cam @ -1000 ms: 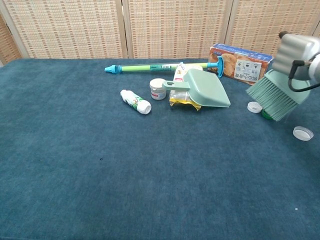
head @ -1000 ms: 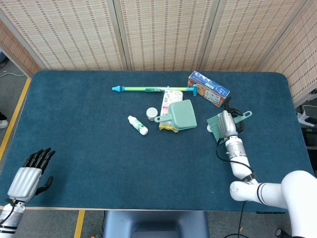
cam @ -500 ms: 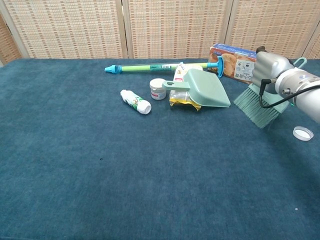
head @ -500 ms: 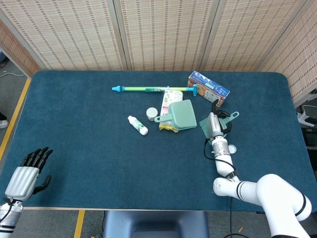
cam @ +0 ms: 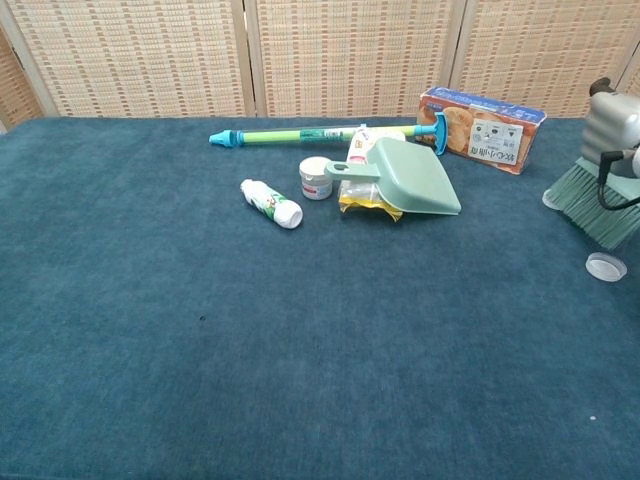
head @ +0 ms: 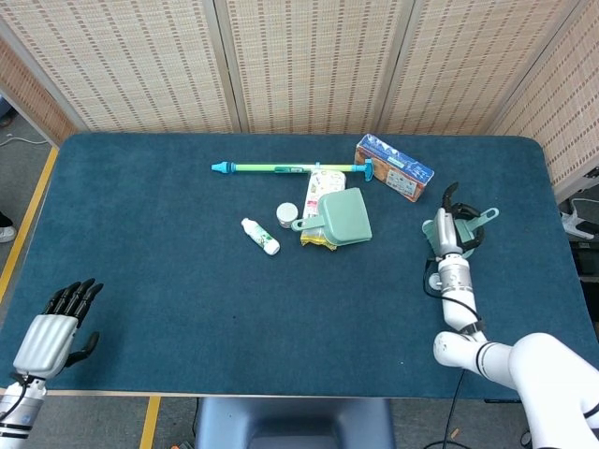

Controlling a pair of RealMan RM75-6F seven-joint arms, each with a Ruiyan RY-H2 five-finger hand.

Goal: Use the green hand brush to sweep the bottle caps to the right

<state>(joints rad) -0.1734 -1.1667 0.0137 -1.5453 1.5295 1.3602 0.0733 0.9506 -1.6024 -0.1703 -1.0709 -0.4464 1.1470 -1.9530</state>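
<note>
My right hand (head: 446, 227) (cam: 612, 122) grips the green hand brush (cam: 598, 204) near the table's right side, its bristles down on the blue cloth. The brush's looped handle (head: 483, 217) sticks out to the right in the head view. One white bottle cap (cam: 551, 199) peeks out at the left edge of the bristles. A second white cap (cam: 606, 266) lies just in front of the brush. My left hand (head: 52, 328) hangs at the table's front left corner, holding nothing, fingers stretched out.
A green dustpan (head: 341, 215) (cam: 412, 178) lies mid-table over a yellow packet (cam: 365, 206). Around it are a small jar (cam: 315, 178), a white bottle (cam: 271, 203), a long green-blue rod (cam: 320, 133) and a printed box (cam: 480, 128) at the back.
The brush swung left toward the dustpan, then swept back right. The cap by the bristles now lies further right than one second ago. The left hand barely shifted.
</note>
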